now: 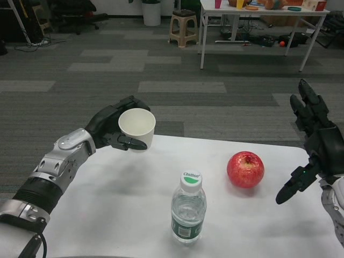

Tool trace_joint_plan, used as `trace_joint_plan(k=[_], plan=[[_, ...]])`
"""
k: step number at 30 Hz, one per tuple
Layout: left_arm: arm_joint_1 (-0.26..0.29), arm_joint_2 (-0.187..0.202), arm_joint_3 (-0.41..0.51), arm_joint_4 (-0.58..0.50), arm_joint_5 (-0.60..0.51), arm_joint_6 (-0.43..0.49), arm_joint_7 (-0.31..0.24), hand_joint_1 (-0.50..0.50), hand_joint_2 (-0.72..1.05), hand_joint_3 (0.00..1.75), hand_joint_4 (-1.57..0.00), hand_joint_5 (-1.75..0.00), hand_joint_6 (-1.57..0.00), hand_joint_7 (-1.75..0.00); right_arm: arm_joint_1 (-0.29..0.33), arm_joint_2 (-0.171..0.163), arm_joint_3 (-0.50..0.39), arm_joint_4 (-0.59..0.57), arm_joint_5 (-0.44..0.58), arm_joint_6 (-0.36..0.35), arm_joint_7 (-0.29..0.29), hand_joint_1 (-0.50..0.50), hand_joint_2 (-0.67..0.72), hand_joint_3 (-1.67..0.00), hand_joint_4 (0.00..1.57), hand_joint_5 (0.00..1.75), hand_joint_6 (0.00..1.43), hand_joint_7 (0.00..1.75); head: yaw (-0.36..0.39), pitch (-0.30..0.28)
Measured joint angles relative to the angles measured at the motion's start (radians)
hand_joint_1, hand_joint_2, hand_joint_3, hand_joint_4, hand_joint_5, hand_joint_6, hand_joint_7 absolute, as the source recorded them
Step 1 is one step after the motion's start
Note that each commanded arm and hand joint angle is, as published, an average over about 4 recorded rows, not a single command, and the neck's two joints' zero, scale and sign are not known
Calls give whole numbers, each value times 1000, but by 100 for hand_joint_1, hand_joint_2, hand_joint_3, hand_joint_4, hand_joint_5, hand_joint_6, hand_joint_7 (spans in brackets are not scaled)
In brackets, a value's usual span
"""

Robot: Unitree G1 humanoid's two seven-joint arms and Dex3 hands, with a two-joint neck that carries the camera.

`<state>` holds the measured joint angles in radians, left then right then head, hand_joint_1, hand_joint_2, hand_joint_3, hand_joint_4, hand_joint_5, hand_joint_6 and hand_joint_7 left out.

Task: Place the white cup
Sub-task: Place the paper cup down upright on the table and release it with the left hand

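The white cup (137,128) is held upright above the far-left part of the white table (107,215), at about 11 o'clock from the water bottle (188,208); its mouth faces up and nothing is seen inside it. The cup is gripped by the left hand (115,129), whose fingers are wrapped round its wall, with one fingertip lying across the front just below the rim. The left forearm (56,169) is extended from the lower left toward 1 o'clock. The water bottle is standing upright near the table's front centre, capped in white with a green label; clear water is visible within. A red apple (245,169) is resting on the table at 2 o'clock from the bottle, apart from it. The right hand (314,145) is raised at the table's right edge, at 3 o'clock from the apple, fingers spread and pointing up, thumb angled down; nothing is held in it.
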<state>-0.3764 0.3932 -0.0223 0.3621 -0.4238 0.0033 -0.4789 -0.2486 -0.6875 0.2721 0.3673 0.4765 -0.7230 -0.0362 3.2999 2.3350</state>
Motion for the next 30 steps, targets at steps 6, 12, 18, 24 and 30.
trace_joint_plan(k=[6, 12, 18, 24, 30], plan=[[17, 43, -105, 26, -79, -77, 9, -21, 58, 7, 0, -175, -82, -168, 0, 0, 10, 1, 0, 0, 0, -46, 60, 0, 0, 0, 0, 0, 12, -9], [26, 90, -266, 92, -184, -227, 43, -21, 52, 9, 0, -175, -73, -168, -1, 0, 26, 4, 0, 0, 0, -48, 60, 0, 0, 0, 0, 0, 13, -10], [25, 124, -430, 177, -293, -428, 102, -21, 60, 9, 0, -175, -59, -168, -3, 0, 38, 10, 0, 0, 0, -46, 60, 0, 0, 0, 0, 0, 27, -21], [26, 143, -573, 269, -364, -610, 157, -21, 74, 9, 0, -175, -33, -168, -3, 0, 43, 14, 0, 0, 0, -46, 60, 0, 0, 0, 0, 0, 26, -21], [24, 144, -627, 316, -378, -658, 166, -21, 78, 9, 0, -175, -24, -168, -3, 0, 51, 18, 0, 0, 0, -46, 60, 0, 0, 0, 0, 0, 25, -23]])
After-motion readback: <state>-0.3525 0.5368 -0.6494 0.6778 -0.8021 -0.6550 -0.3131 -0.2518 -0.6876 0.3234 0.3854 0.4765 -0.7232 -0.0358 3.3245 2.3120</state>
